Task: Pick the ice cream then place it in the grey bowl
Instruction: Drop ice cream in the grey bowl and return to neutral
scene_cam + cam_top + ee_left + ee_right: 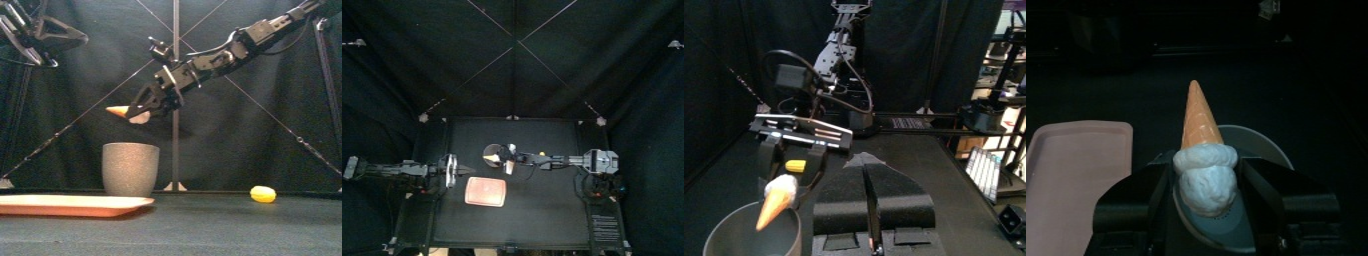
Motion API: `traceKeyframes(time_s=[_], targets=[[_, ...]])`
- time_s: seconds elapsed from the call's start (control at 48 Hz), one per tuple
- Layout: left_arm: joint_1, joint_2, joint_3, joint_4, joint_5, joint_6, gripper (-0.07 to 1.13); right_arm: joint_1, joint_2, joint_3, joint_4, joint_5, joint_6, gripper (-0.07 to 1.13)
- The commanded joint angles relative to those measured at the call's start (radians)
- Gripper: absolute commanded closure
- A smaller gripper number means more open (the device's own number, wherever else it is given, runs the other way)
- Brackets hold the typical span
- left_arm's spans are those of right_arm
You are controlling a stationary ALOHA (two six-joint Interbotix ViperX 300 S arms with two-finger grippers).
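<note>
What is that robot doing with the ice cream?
The right gripper is holding a toy ice cream by its white scoop, up in the air over the grey cup. It is not in the cup yet. The left gripper is shut and holds nothing, resting off to the left. A pink tray lies at the front, and a small yellow toy sits on the right.
</note>
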Motion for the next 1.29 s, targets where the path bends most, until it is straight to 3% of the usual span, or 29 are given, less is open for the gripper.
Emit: traceKeyframes(time_s=[0.021,0.188,0.521,1.0,1.292], targets=[[0.0,0.003,-0.012,0.0,-0.005,0.002,1.09,-0.034,0.003,-0.057,0.02,0.011,0.002,0.27],[0.0,0.003,-0.011,0.0,-0.005,0.002,1.09,-0.048,0.012,-0.063,0.025,0.034,0.003,0.18],[0.0,0.003,-0.011,0.0,-0.005,0.002,1.09,-0.048,-0.091,-0.046,0.02,0.071,0.0,0.17],[0.002,0.003,-0.006,0.002,-0.005,0.003,1.09,0.054,-0.689,0.327,0.058,0.032,0.003,0.17],[0.014,0.003,-0.002,0.002,-0.005,0.003,1.09,0.132,-1.115,0.62,0.155,-0.066,0.003,0.17]])
